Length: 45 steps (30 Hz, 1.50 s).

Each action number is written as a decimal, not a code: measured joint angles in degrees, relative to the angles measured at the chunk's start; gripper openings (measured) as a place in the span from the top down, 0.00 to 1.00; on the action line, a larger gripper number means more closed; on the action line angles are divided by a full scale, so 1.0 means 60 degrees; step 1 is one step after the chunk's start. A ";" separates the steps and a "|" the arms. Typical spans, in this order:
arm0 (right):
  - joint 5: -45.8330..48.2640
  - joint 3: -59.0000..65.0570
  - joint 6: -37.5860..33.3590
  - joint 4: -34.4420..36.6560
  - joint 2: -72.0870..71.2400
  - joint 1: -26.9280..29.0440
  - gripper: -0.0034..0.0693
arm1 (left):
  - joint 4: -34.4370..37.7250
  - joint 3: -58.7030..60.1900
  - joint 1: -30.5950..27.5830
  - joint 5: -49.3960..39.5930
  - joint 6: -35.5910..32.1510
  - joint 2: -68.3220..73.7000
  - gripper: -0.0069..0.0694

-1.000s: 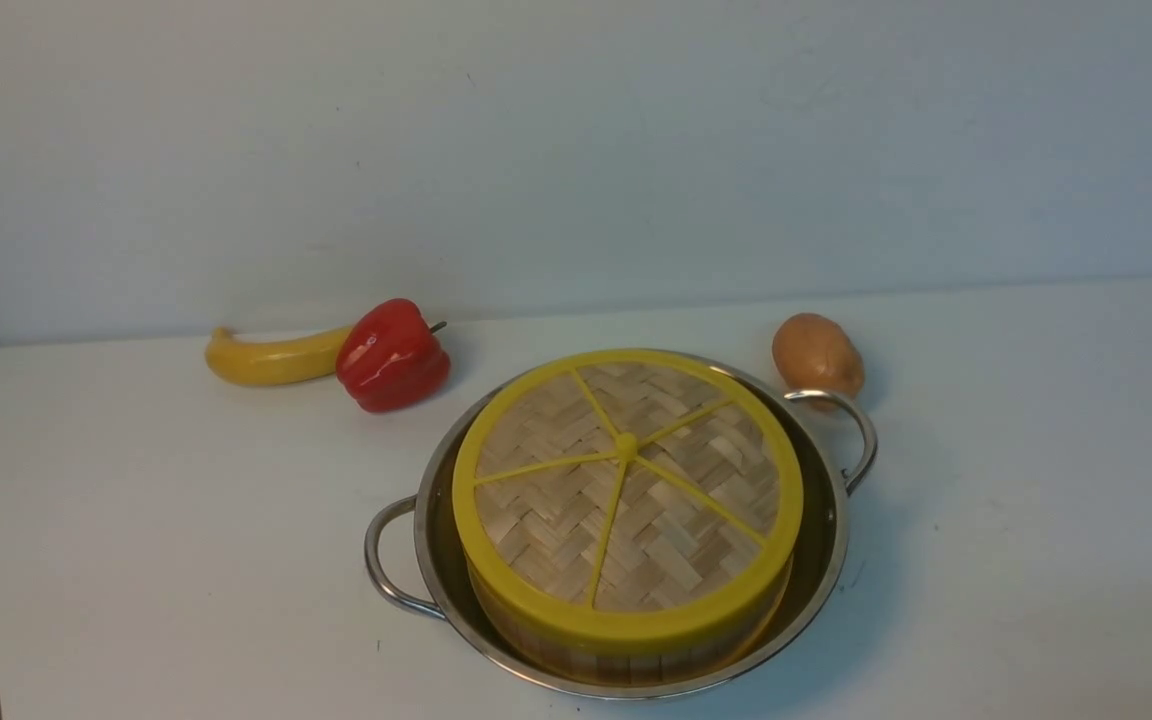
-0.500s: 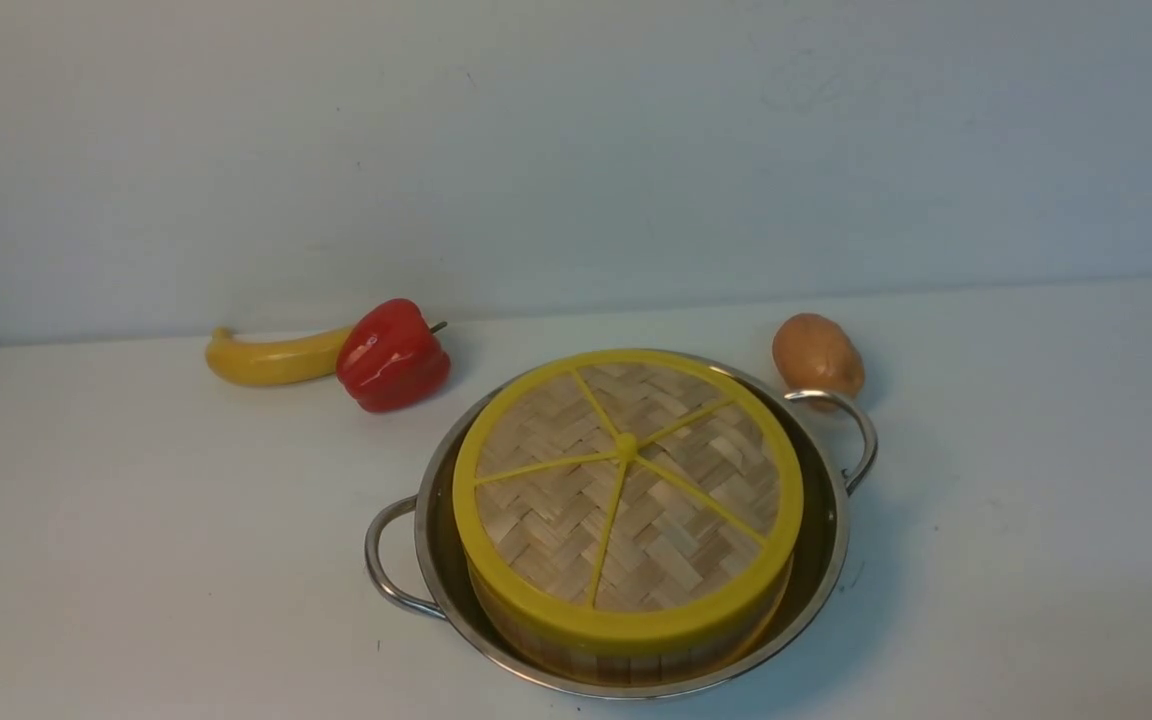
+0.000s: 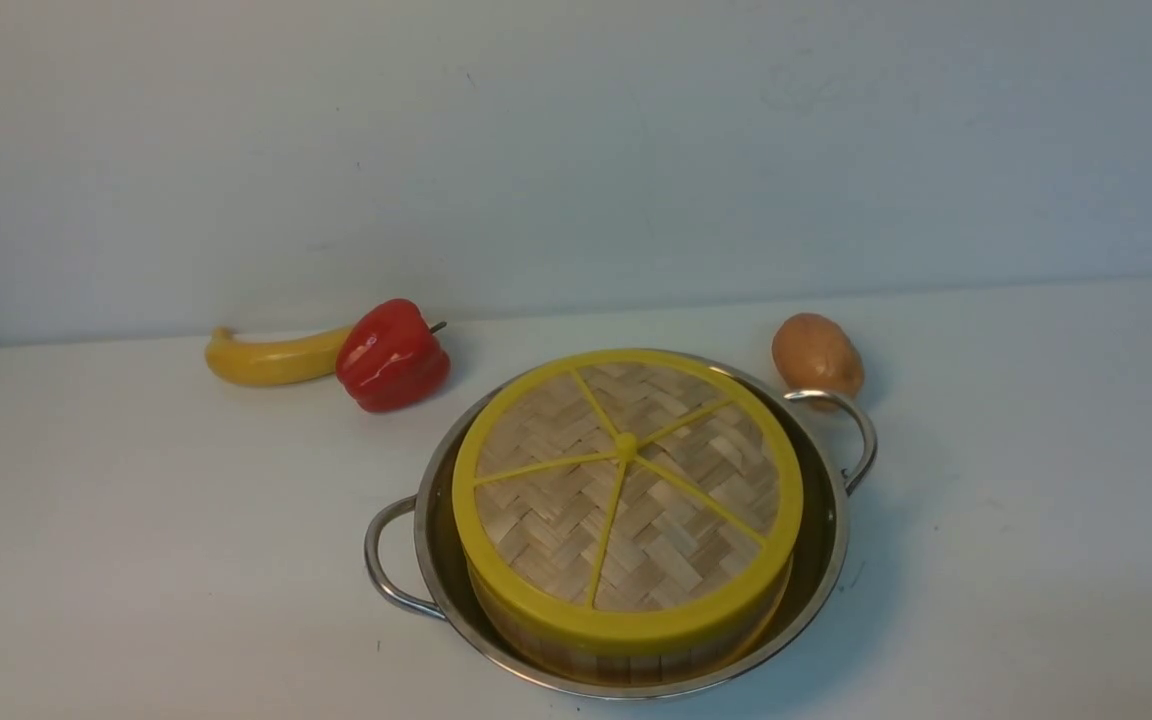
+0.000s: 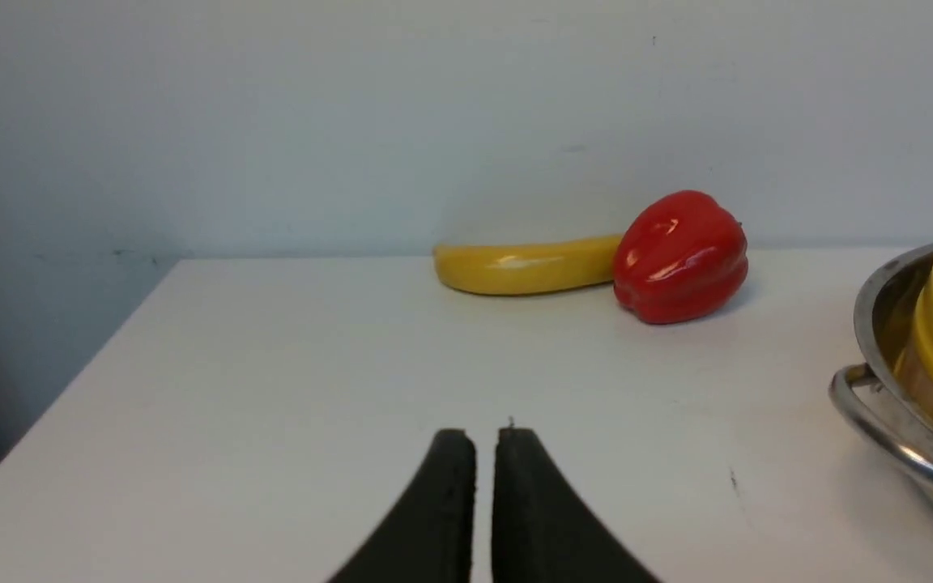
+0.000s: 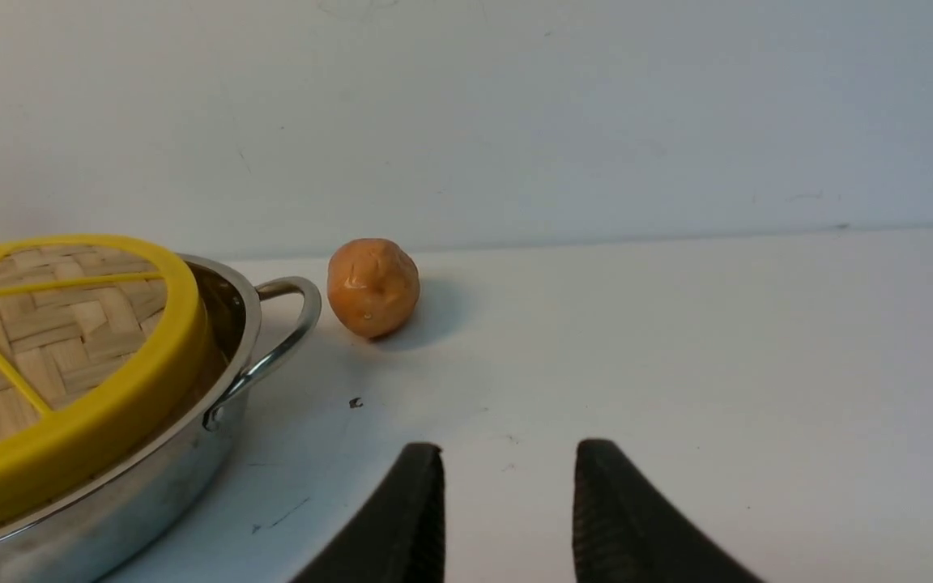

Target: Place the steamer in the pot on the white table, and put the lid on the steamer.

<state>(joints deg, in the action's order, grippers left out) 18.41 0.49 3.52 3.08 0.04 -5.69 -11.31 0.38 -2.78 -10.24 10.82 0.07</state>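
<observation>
The steel pot [image 3: 826,520] stands on the white table [image 3: 136,520], near the front centre. Inside it sits the bamboo steamer [image 3: 626,660], only its slatted side showing. The woven lid [image 3: 626,480] with yellow rim and spokes lies flat on top of the steamer. My left gripper [image 4: 486,441] is shut and empty, low over the table, left of the pot [image 4: 888,324]. My right gripper [image 5: 509,457] is open and empty, to the right of the pot [image 5: 223,389] and lid [image 5: 53,340]. In the front view only a dark bit of the left arm shows at the lower left corner.
A yellow banana [image 3: 271,357] and a red bell pepper [image 3: 391,355] lie at the back left by the wall. A brown potato [image 3: 816,355] sits just behind the pot's right handle [image 3: 851,430]. The table's left edge [image 4: 70,389] is close to my left gripper.
The dark bit of the left arm at the lower left corner of the front view left the frame, then edged back in. Pot, steamer and lid have not moved.
</observation>
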 joint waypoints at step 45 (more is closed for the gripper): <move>0.0000 0.0000 0.0245 0.0003 0.0000 0.0000 0.62 | -0.0212 0.0000 0.0000 -0.0597 -0.0357 -0.0011 0.87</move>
<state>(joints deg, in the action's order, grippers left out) 18.41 0.49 4.99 3.10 0.04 -5.69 -12.59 0.38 -2.78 -13.83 8.68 0.00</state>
